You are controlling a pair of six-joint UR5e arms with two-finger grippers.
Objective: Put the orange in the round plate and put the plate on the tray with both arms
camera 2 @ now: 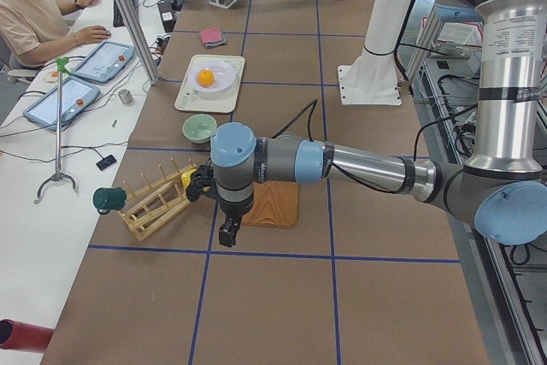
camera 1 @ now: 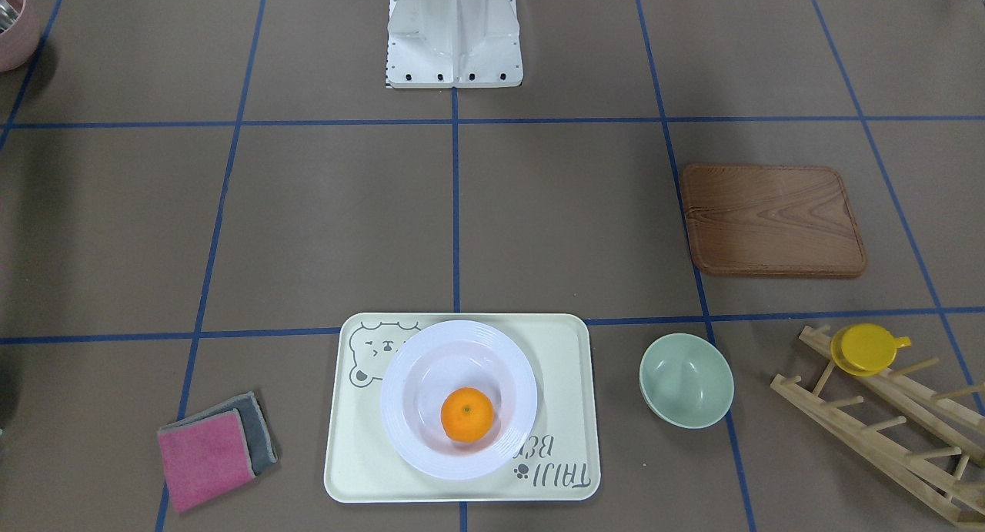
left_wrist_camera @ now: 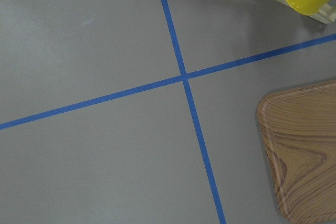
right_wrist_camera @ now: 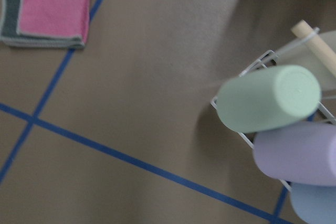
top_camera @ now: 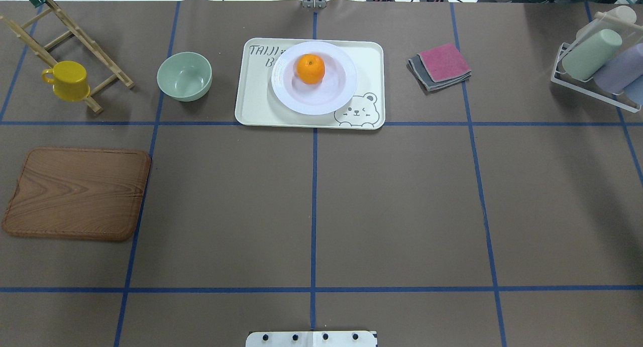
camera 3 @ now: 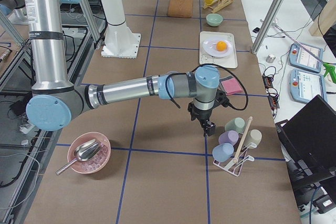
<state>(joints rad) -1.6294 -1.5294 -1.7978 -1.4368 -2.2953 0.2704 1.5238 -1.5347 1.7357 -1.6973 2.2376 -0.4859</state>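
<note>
Currently we note the orange (camera 1: 467, 414) lying in the round plate (camera 1: 394, 401), slightly off-centre, away from the robot. Plate rests on the tray (camera 1: 565, 378). Left gripper (camera 2: 227, 233) hangs above the table beside the wooden board (camera 1: 773, 218); right gripper (camera 3: 209, 128) beside the cup rack (camera 3: 236, 150). The right gripper's fingers are parted; whether the left's are, we cannot tell.

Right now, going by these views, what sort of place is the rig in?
Probably a robot test lab. The table carries a blue tape grid, a person sits at a side bench with control tablets, and kitchen props like the tray and plate are laid out.
</note>
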